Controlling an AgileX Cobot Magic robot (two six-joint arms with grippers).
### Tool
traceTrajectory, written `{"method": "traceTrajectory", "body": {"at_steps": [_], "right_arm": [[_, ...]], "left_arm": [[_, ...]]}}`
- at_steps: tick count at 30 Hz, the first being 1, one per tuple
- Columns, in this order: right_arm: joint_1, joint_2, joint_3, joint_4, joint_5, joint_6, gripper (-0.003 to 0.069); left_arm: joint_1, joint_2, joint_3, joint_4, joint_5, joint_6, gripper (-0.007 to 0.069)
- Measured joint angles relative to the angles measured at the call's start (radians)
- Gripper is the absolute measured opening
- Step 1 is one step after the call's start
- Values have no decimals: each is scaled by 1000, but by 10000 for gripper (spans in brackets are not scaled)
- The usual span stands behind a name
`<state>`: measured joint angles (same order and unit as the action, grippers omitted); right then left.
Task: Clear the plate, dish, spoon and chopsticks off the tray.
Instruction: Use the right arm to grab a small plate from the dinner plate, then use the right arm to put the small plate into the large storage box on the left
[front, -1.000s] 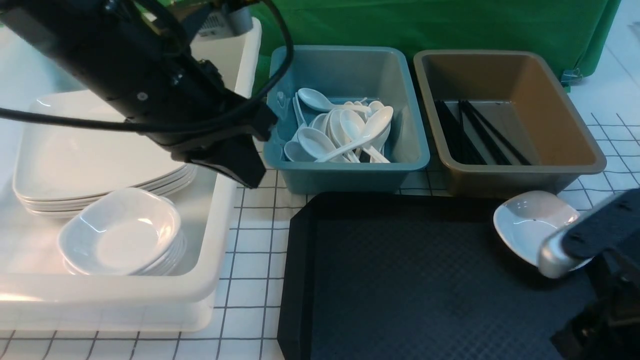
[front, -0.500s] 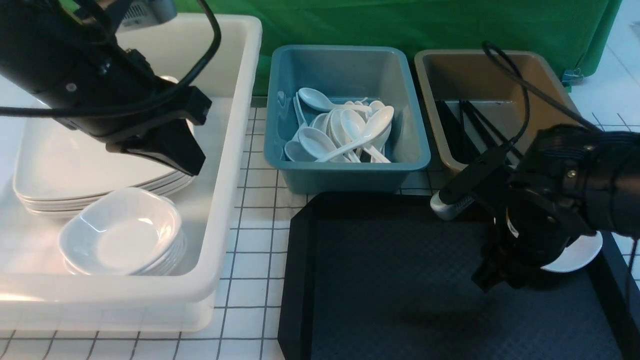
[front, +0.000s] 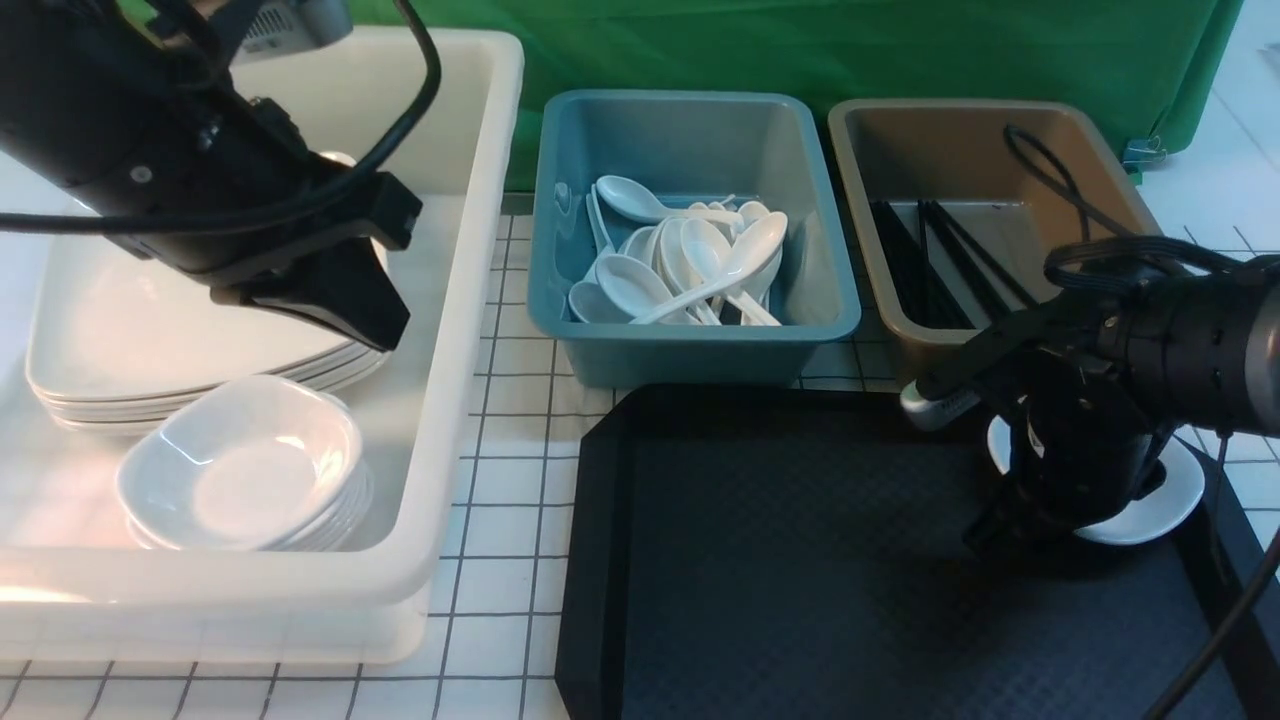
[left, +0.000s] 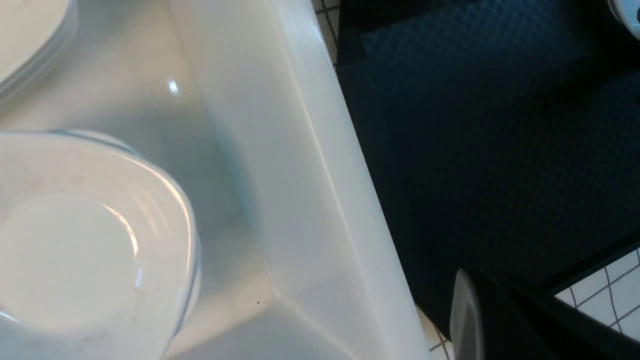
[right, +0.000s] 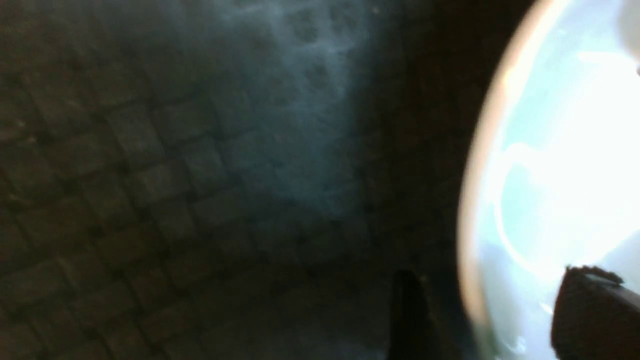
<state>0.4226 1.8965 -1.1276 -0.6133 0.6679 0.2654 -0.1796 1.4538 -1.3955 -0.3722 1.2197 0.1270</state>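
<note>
The small white dish (front: 1165, 505) sits at the far right of the black tray (front: 800, 560). My right gripper (front: 1010, 520) is down on the dish's left edge. In the right wrist view the dish (right: 560, 165) has its rim between the parted jaws of the right gripper (right: 500, 320). One finger (right: 410, 315) stands on the tray side and the other over the dish's inside. My left gripper (front: 375, 325) hangs shut and empty above the white bin (front: 455, 420). Its dark fingers (left: 465, 320) show in the left wrist view.
The white bin holds a stack of large square plates (front: 150, 320) and a stack of small dishes (front: 240, 470). Behind the tray, a blue bin (front: 690, 355) holds white spoons (front: 690, 265). A brown bin (front: 1150, 270) next to it holds black chopsticks (front: 950, 265).
My right arm swung in from the lower right and came down on the dish, and its jaws have narrowed a little. My left arm drew back left over the white bin.
</note>
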Motion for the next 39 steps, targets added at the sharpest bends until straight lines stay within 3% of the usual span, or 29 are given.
{"method": "traceTrajectory", "body": {"at_steps": [3,4,5,12,15,19,26,28,37,39], "right_arm": [[0,7,-1,15,-2,-33,258],[0,7,-1,17,-2,-37,248],[0,7,-2,18,-1,-64,177],[3,-38,-4,88,41,-127,149],[31,-134,-3,164,74,-166,92],[103,-269,-3,234,128,-190,82],[276,-481,-24,249,179,-200,82],[371,-540,-94,272,173,-237,82],[627,-376,-372,567,-57,-641,82],[659,-282,-428,585,-91,-673,82]], "left_arm": [[4,0,0,4,1,5,4],[4,0,0,4,0,5,4],[14,0,-2,3,1,6,4],[96,-53,-5,-13,1,7,4],[161,-107,-5,-13,2,16,4],[244,-159,-5,-15,3,37,4],[370,-174,-5,-15,3,53,4],[421,-174,-5,-15,3,53,4],[546,-174,5,-15,2,47,4],[547,-174,13,-15,2,45,4]]}}
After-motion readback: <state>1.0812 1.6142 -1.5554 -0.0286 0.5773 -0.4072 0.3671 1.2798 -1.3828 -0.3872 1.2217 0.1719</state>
